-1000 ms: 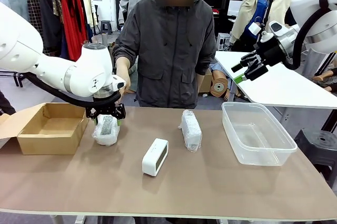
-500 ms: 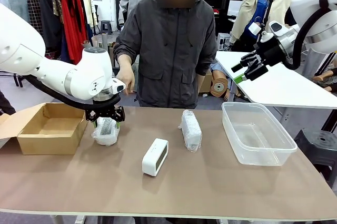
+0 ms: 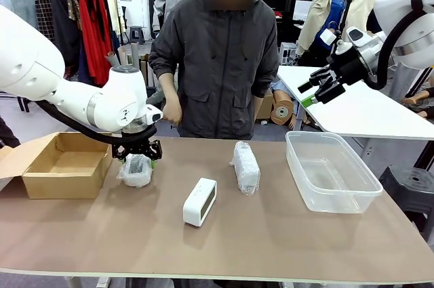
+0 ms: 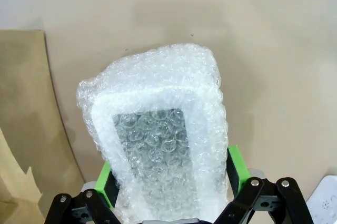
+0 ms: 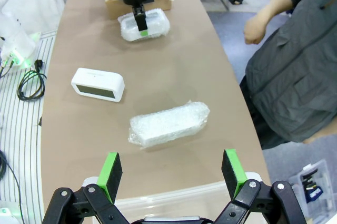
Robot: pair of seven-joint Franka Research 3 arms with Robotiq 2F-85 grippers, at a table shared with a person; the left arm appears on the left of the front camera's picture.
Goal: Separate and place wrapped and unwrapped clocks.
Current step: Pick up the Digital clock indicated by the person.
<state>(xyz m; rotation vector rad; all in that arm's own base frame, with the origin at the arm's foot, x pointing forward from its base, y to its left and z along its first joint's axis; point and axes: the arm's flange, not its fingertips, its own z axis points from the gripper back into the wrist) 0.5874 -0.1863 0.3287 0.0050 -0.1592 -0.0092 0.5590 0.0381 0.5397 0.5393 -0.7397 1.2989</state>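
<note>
Left claw (image 3: 137, 160): jaws at full width, lowered astride wrapped clock 1 (image 4: 163, 139), which lies on the bench (image 3: 285, 240) near its far-left corner, just beside the cardboard box (image 3: 41, 183). The green pads (image 4: 235, 167) flank the clock's 2 long sides, with the film against both.

Right claw (image 5: 172, 167): jaws wide, holding nothing, raised high over the bench's right end.

Wrapped clock 2 (image 3: 245, 166): mid-bench, toward the far edge.

Bare clock (image 3: 200, 201): bench centre, nearer the front edge.

Clear tub (image 3: 339, 196): right end.
</note>
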